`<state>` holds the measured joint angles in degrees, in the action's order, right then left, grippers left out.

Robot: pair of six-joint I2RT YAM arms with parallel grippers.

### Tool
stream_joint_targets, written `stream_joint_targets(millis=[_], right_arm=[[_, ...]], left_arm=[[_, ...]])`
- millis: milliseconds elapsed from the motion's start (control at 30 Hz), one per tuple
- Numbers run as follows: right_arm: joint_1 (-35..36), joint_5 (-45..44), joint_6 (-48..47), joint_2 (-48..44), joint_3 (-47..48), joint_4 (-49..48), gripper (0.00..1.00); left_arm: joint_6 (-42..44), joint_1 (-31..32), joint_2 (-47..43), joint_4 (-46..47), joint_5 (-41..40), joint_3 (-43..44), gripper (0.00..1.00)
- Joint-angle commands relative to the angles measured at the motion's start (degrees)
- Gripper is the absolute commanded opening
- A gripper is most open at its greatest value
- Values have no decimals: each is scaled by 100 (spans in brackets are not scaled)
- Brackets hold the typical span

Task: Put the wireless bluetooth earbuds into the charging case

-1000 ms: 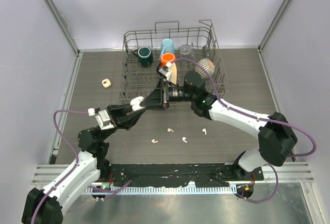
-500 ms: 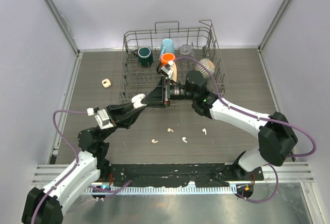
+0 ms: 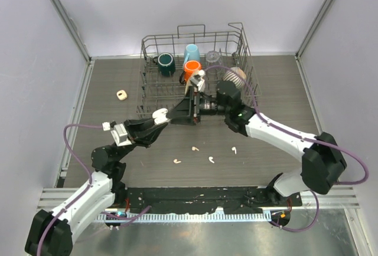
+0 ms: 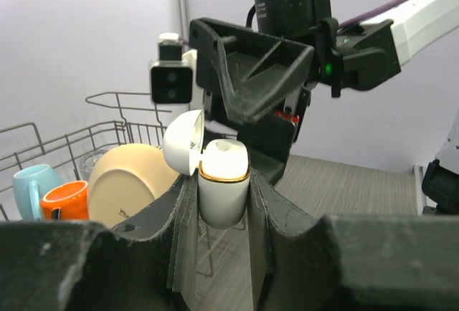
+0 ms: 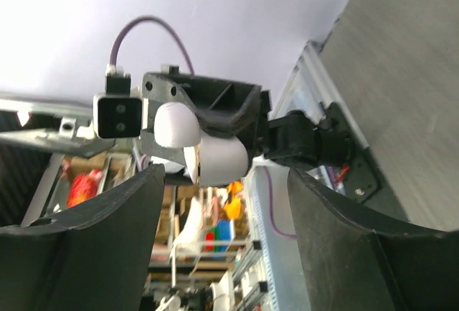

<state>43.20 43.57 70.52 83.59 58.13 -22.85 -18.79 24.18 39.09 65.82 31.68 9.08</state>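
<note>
A white charging case [image 4: 223, 195] with a gold rim stands upright between the fingers of my left gripper [image 4: 222, 182], which is shut on it; its lid [image 4: 182, 142] is flipped open to the left. In the top view the case [image 3: 160, 114] hangs above the table's middle. My right gripper [image 3: 175, 114] faces it from the right, open, its fingertips just short of the case [image 5: 221, 160] and holding nothing. Several small cream earbuds lie loose on the table: [image 3: 194, 148], [image 3: 176, 161], [image 3: 211, 160].
A wire dish rack [image 3: 150, 85] stands at the back with a teal mug [image 3: 166, 62], an orange mug [image 3: 191, 67], a blue cup [image 3: 191, 52] and a tan plate [image 4: 133, 182]. A second small cream case [image 3: 121, 95] lies at the left.
My right gripper's jaws have opened wide and its arm has drawn back a little to the right. The left gripper keeps hold of the case.
</note>
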Motion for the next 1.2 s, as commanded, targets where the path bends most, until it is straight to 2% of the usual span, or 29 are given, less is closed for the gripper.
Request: stream_joint_targets(millis=[0, 33, 67, 100, 133, 167, 267, 333, 367, 433, 467, 700, 967, 1167], right_arm=[[-487, -672, -1038, -957, 58, 1314, 76], [-592, -892, -1380, -1124, 206, 2310, 77], [-689, -1547, -1984, -1291, 277, 2894, 77], [-699, -1962, -2338, -1676, 408, 3388, 80], [-690, -2375, -2611, -1836, 462, 4297, 85], [-699, -3328, -3049, -1968, 497, 4742, 85], [-699, -4834, -3491, -2206, 498, 6158, 86], [-708, -5252, -3423, -2347, 270, 6651, 87], [-708, -5349, -3370, -2408, 139, 6697, 89], [-743, -5141, -3386, -2714, -361, 6619, 100], [-752, -5000, -3404, -2804, -581, 6540, 100], [-787, -4849, -2922, -2805, -1715, 6250, 100], [-796, -5358, -2719, -2427, -2402, 4879, 97], [-813, -5622, -2754, -2690, -3219, 3825, 88]], left_arm=[[-81, -28, -383, 405, -285, -248, 0], [-116, -19, -472, 405, -329, -292, 0], [-143, -19, -568, 388, -399, -397, 0], [-143, -19, -761, 344, -417, -451, 0], [-152, -28, -876, 274, -435, -486, 0], [-152, -28, -990, 82, -452, -556, 0], [-186, -28, -1368, -104, -531, -688, 0], [-222, -19, -1640, -175, -549, -732, 0], [-248, -19, -1729, -288, -540, -750, 0], [-292, -19, -1983, -412, -453, -759, 0], [-301, -19, -2054, -525, -418, -750, 0], [-249, -19, -2678, -1168, -426, -706, 0], [-310, -19, -2802, -1362, -365, -689, 0], [-301, -19, -2740, -1388, -285, -618, 0]])
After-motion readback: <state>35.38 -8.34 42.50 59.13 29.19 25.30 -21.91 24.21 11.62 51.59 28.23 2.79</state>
